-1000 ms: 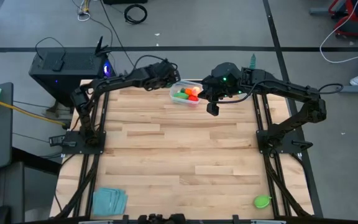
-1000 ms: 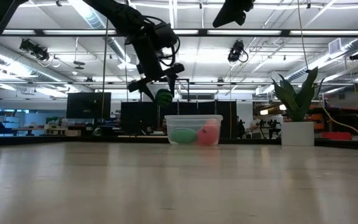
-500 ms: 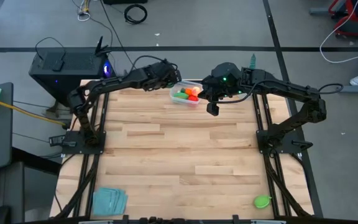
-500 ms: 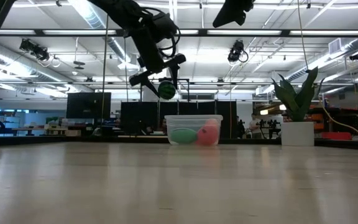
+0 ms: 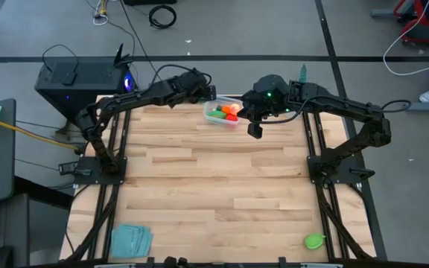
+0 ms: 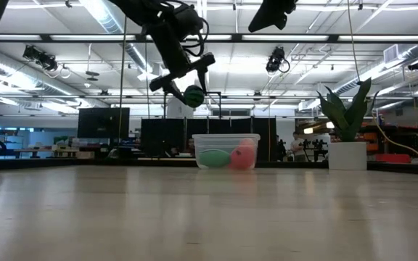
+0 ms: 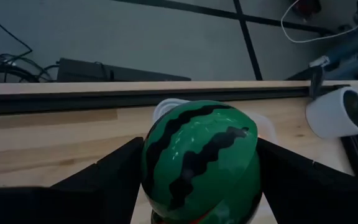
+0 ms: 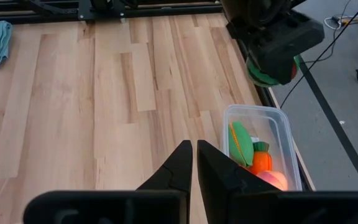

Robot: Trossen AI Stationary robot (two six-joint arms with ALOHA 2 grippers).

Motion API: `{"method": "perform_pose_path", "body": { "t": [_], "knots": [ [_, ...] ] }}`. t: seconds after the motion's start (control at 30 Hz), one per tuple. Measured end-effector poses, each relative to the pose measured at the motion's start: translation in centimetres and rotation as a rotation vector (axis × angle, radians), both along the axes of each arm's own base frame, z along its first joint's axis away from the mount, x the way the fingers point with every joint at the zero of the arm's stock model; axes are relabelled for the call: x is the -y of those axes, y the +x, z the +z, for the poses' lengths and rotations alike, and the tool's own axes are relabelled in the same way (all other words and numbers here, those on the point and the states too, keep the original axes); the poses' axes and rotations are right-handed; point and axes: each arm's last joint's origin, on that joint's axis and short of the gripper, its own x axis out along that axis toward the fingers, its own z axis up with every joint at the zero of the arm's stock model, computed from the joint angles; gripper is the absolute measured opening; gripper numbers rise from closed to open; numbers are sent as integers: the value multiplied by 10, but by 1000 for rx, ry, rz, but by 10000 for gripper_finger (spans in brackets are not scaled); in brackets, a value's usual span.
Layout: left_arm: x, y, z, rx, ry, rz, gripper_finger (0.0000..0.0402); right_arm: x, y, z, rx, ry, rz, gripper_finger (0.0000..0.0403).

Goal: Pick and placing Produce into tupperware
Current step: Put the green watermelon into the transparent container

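Observation:
My left gripper (image 6: 191,93) hangs in the air by the table's far edge, just left of the tupperware, part open around a green watermelon piece with dark stripes (image 7: 197,158). The tupperware (image 5: 224,114), a clear box, stands on the table near the far edge and holds a green piece (image 8: 242,142), an orange carrot (image 8: 261,158) and a peach-red piece (image 8: 275,180). My right gripper (image 8: 194,155) is shut and hovers high to the right of the box (image 8: 260,118). Another green piece (image 5: 314,240) lies at the near right corner. My left gripper pinches the watermelon piece between its two fingers (image 7: 107,174), one on each side of its rounded striped body (image 7: 160,155). The piece is lifted clear of the table and sits below the slanting fingers (image 6: 193,96).
A potted spiky plant (image 6: 347,123) stands at the far right edge, beside the box. A folded teal cloth (image 5: 130,240) lies at the near left corner. The middle of the wooden table (image 5: 214,186) is bare boards.
My left gripper has risen with the watermelon piece, which now hangs higher above the table than a second ago, still left of the box. The right arm has kept still.

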Motion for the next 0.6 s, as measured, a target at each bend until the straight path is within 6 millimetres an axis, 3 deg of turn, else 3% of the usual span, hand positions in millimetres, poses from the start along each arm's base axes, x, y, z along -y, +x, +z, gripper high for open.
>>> {"method": "perform_pose_path", "body": {
  "t": [0.1,0.3,0.6],
  "knots": [
    [0,1,0,-44,38,-71,288,0,0,0,0,0,0,32],
    [2,6,3,-204,217,-375,288,0,0,0,0,0,0,32],
    [2,7,4,-216,233,-450,288,0,0,0,0,0,0,32]
  ]
}}
